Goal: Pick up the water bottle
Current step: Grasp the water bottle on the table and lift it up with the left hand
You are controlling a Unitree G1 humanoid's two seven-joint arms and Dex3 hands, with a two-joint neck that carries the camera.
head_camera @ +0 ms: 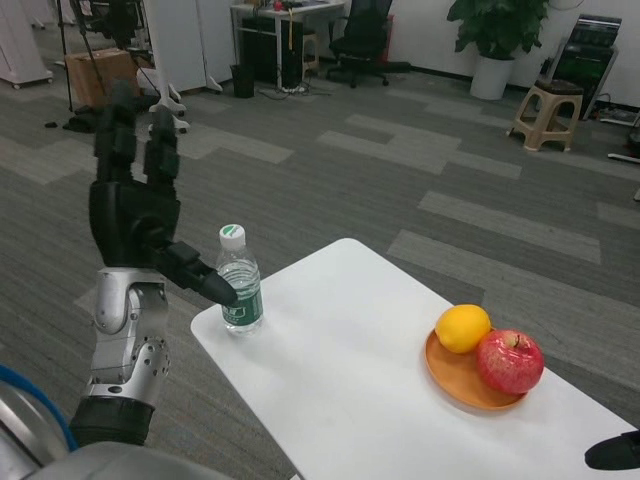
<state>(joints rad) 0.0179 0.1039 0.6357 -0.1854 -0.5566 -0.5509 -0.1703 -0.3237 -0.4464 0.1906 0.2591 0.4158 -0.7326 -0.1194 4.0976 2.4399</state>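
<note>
A small clear water bottle [240, 283] with a white cap and green label stands upright near the left corner of the white table [350, 400]. My left hand [140, 205] is raised just left of it, fingers spread upward and apart, the thumb reaching toward the bottle's side at label height. Nothing is held in it. Only a dark tip of my right hand [614, 451] shows at the bottom right edge, too little to tell how its fingers lie.
An orange plate [470, 385] on the table's right side holds a yellow lemon [462, 327] and a red apple [510, 361]. Beyond the table lie grey carpet, a stool [545, 115], a potted plant and office chairs.
</note>
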